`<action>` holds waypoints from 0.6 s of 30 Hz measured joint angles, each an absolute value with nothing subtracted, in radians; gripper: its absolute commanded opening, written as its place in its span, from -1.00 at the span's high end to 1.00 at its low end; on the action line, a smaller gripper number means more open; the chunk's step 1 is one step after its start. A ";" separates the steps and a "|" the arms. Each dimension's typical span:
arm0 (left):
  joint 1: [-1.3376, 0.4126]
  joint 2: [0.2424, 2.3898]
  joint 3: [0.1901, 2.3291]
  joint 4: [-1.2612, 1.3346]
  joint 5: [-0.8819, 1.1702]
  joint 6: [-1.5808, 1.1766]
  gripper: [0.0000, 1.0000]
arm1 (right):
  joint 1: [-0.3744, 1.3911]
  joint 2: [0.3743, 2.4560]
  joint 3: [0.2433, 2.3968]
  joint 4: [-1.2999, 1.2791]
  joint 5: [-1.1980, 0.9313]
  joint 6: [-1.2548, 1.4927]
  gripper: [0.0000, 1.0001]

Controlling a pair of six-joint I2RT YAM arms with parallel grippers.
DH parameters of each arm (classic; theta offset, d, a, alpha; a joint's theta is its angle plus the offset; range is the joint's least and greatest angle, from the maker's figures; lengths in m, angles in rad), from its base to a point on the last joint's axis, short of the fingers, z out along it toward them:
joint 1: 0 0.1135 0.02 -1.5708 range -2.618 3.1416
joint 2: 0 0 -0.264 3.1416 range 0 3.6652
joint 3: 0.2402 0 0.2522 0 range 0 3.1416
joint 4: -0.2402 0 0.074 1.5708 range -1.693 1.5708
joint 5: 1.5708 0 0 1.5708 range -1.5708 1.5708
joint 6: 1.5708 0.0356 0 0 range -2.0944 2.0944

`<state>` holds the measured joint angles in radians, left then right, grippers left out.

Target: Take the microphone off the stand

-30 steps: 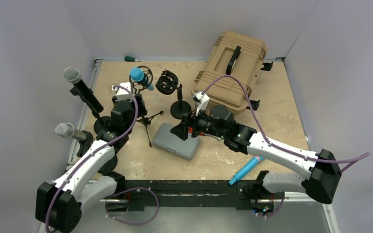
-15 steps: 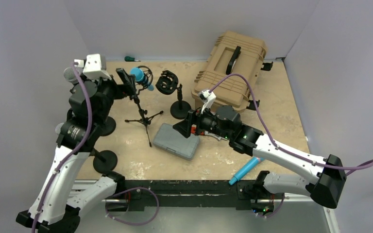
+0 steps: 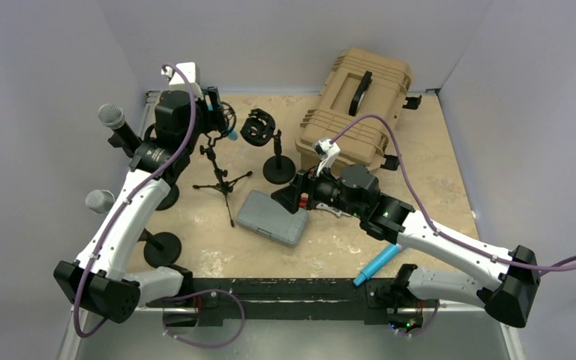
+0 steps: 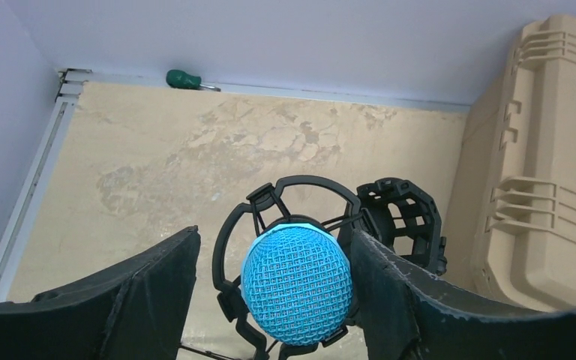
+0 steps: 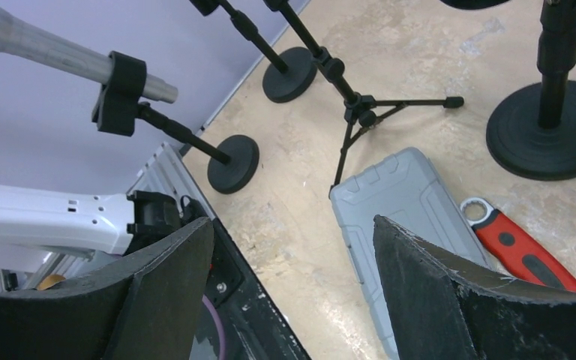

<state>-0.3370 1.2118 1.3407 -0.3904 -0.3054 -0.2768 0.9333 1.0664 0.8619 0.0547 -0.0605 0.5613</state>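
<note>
The blue mesh-headed microphone (image 4: 298, 281) sits in a black shock-mount ring (image 4: 232, 232) on top of a small tripod stand (image 3: 223, 184) at the back left. My left gripper (image 4: 274, 240) is open and straddles the microphone's head. Its right finger (image 4: 390, 292) is against or very close to the mesh, and the left finger (image 4: 157, 285) stands clearly apart. From above, the left gripper (image 3: 216, 101) covers most of the microphone. My right gripper (image 5: 292, 225) hangs open and empty over the grey case (image 5: 405, 195).
An empty shock mount (image 4: 405, 217) on a round-base stand (image 3: 278, 169) stands just right of the tripod. Two grey-headed microphones (image 3: 111, 116) (image 3: 99, 200) on stands line the left wall. Also present: tan case (image 3: 360, 105), red wrench (image 5: 517, 244), loose blue microphone (image 3: 379, 262), green screwdriver (image 4: 187, 79).
My left arm rose from beside the tripod's legs and swung back to the microphone's head, its jaws now on either side of it. The right arm drifted slightly right.
</note>
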 measured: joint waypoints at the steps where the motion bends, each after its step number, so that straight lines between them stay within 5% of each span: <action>1: -0.336 1.211 1.329 -0.381 -0.300 -0.268 -0.34 | 0.933 1.068 0.862 0.049 -0.059 0.561 -0.52; 6: -0.336 1.200 1.294 -0.344 -0.286 -0.243 -0.17 | 0.933 1.094 0.863 0.018 -0.050 0.572 -0.51; 12: -0.337 1.168 1.290 -0.352 -0.289 -0.220 -0.35 | 0.933 1.131 0.864 0.015 -0.051 0.590 -0.51; 18: -0.356 1.124 1.263 -0.353 -0.292 -0.206 0.04 | 0.933 1.162 0.883 0.013 -0.052 0.605 -0.50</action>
<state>-0.3561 1.1236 1.2629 -0.3534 -0.2916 -0.2058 0.9333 1.1622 0.8825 0.0128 -0.0521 0.6052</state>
